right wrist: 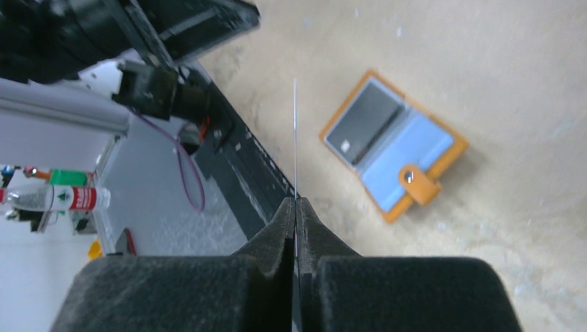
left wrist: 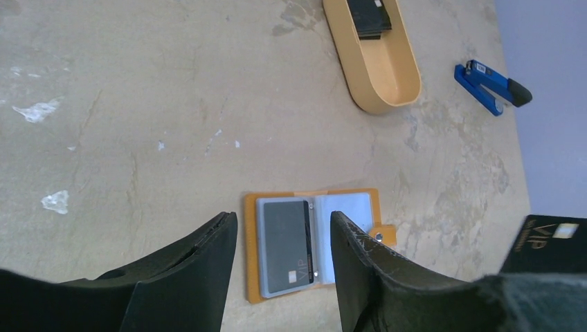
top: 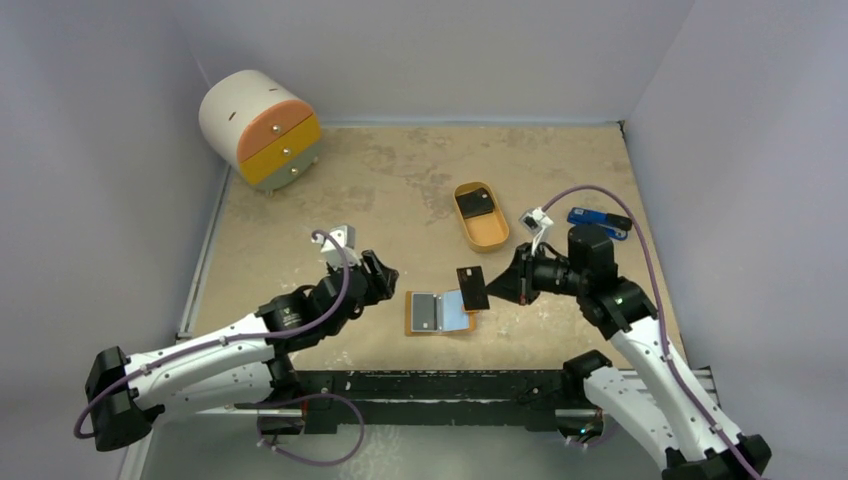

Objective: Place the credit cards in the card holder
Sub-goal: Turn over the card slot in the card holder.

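At the far left stands a round white drawer unit [top: 258, 128] with orange, yellow and pale green fronts.

Your left claw [top: 382, 272] is released. Its fingers [left wrist: 201, 270] are spread with nothing between them, just left of the wallet and apart from it.

The wallet [top: 438, 313] lies open and flat on the worktop [top: 380, 190], near the front edge between your two arms. Its long axis runs left to right, its pale blue inside faces up, and its snap tab [left wrist: 385, 235] sticks out at the right. The left sleeve holds the sleeved card [left wrist: 287, 242], dark, its long axis near to far, across the wallet's own, with "VIP" lettering at the near end.

The held card [top: 473, 287] is up off the worktop, and from above it overlaps the wallet's right edge. Its long axis runs near to far, slightly tilted, with its face toward the top camera. From your right wrist it is only a thin edge-on line.

Further back, the oval tray [top: 490, 237] also lies near to far. A small stack of dark tray cards [top: 474, 203] sits in its far end.

Your right claw [top: 497, 286] is clenched on the held card's right long edge.

Right of the tray lies a blue-and-black gadget [top: 598, 220], its length running left to right.
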Robot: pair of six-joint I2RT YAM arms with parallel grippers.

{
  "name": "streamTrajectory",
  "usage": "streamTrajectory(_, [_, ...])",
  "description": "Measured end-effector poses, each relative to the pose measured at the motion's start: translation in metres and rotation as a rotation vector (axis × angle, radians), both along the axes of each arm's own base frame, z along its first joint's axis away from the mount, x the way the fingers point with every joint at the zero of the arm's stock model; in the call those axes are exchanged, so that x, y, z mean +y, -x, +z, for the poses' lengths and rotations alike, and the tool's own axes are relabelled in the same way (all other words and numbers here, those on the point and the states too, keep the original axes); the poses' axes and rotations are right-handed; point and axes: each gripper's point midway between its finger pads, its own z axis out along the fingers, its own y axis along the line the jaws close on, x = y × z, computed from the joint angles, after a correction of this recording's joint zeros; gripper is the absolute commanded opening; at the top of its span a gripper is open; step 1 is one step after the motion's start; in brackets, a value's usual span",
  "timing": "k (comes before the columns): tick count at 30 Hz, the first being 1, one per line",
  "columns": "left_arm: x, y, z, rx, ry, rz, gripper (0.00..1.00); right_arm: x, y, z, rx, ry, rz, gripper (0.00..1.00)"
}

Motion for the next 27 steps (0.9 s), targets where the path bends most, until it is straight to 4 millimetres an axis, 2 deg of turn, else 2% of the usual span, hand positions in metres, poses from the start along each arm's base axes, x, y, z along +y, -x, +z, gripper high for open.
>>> streamTrajectory(4, [-0.011, 0.007, -0.008, 0.020, 0.024, -0.063, 0.51, -0.004, 0.013, -0.034, 0.132, 0.054, 0.010, 0.00])
streamTrajectory(8, [-0.026, 0.013, -0.015, 0.048, 0.033, -0.138, 0.49, -0.006, 0.015, -0.058, 0.252, 0.105, -0.016, 0.00])
streamTrajectory(14, [-0.055, 0.022, -0.043, 0.130, 0.006, -0.258, 0.47, -0.013, 0.014, -0.095, 0.401, 0.157, -0.136, 0.00])
streamTrajectory(21, [-0.075, 0.027, -0.073, 0.195, -0.028, -0.338, 0.45, -0.010, 0.006, -0.118, 0.495, 0.160, -0.241, 0.00])
streamTrajectory(27, [-0.085, 0.027, -0.092, 0.228, -0.047, -0.359, 0.44, 0.011, 0.015, -0.125, 0.518, 0.207, -0.180, 0.00])
